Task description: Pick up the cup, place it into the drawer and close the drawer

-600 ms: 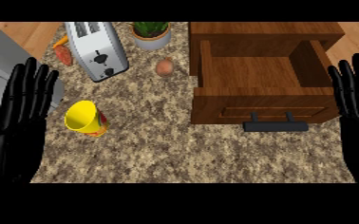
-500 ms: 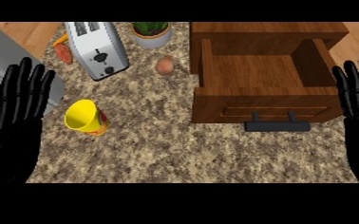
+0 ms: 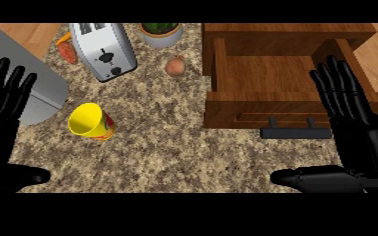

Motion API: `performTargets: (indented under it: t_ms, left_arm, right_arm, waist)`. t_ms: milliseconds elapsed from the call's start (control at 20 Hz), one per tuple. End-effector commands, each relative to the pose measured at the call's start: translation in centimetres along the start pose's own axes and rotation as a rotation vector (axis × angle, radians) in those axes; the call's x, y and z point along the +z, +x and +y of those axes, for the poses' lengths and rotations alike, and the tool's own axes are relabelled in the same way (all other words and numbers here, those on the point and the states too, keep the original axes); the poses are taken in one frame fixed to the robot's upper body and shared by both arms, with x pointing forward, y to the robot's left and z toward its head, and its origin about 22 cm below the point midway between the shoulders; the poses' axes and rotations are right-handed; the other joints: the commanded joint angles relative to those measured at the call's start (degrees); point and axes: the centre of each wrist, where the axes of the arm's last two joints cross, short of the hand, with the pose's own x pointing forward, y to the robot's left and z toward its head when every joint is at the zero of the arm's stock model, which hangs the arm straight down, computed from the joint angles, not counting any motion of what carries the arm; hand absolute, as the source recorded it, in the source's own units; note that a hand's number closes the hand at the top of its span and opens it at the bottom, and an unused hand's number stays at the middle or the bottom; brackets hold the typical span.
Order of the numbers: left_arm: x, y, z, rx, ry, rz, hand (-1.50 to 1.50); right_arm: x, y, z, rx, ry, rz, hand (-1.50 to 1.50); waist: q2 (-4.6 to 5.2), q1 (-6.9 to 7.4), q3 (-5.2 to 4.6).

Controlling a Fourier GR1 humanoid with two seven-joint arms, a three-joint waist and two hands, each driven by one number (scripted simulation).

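A yellow cup (image 3: 90,122) with a red and orange band stands upright on the speckled counter at the left, its mouth facing up. The wooden drawer (image 3: 273,82) stands pulled open at the right, nothing inside it, its black handle (image 3: 295,131) at the front. My left hand (image 3: 13,96) is open at the left edge, fingers up, a short way left of the cup and apart from it. My right hand (image 3: 345,111) is open at the right edge, fingers straight over the drawer's right side, thumb (image 3: 314,177) stretched left below the handle.
A silver toaster (image 3: 105,50) stands behind the cup. A potted plant (image 3: 160,32) and a small onion (image 3: 175,66) sit left of the drawer. A grey appliance (image 3: 40,87) fills the left edge, with an orange item (image 3: 66,51) behind it.
The left hand has moved left, toward the edge; the right hand has moved left over the drawer's right side with its thumb now showing. The cup and drawer have stayed in place.
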Motion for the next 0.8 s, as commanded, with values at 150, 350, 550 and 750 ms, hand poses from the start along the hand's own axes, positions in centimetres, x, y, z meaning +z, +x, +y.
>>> performTargets:
  t_ms: [150,350,550,750]
  left_arm:
    - [1.2,-3.9,4.1,0.046,0.055,0.082,-1.50]
    - [-0.8,-5.6,4.7,-0.009,0.072,0.147,-1.50]
    - [0.3,-9.2,6.6,-0.004,0.078,0.201,-1.50]
    - [0.2,-12.1,7.5,-0.033,0.125,0.238,-1.50]
  right_arm:
    - [-2.0,-0.5,-0.6,-0.022,0.050,0.028,-1.50]
    - [-2.4,-1.9,-2.4,-0.017,0.042,0.024,-1.50]
    - [-4.6,-2.7,-0.7,0.001,0.043,-0.003,-1.50]
    - [-4.0,-1.1,-2.7,-0.005,0.054,-0.006,-1.50]
  waist:
    - [0.04,-0.13,0.07]
    - [0.07,-0.32,0.09]
    - [0.21,-0.20,0.06]
    - [0.13,-0.69,0.06]
